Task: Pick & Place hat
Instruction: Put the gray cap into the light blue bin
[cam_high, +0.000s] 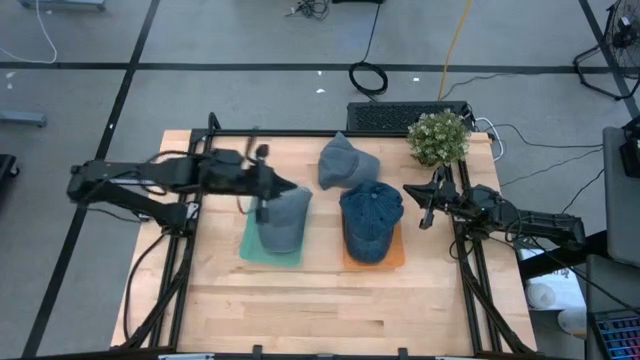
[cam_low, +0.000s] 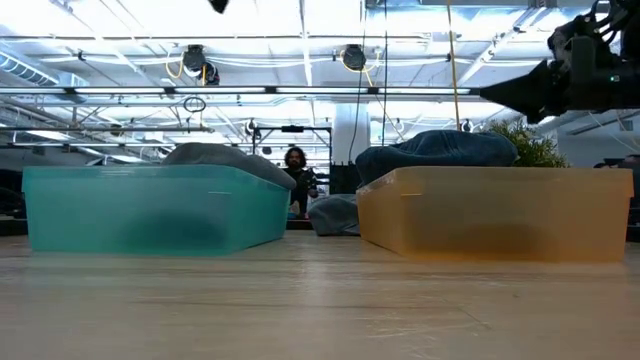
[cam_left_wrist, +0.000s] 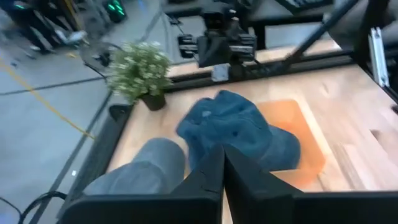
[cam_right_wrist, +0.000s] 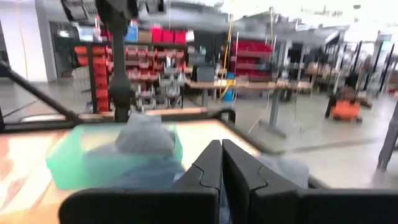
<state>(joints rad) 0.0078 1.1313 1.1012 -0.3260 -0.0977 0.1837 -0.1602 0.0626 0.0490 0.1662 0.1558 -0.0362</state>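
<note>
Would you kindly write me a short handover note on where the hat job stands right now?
Left tool: shut, empty, above the grey hat that lies in the teal bin.
Right tool: shut, empty, at the table's right edge beside the potted plant.
Blue denim hat: in the orange bin.
Second grey hat: loose on the table, behind the two bins.
Done: two hats binned.
Left: the loose grey hat, if it is also to be placed; I cannot tell which bin it belongs in.

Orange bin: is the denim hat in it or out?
In. The blue denim hat sits in the orange bin, its crown rising above the rim in the low view.
</note>
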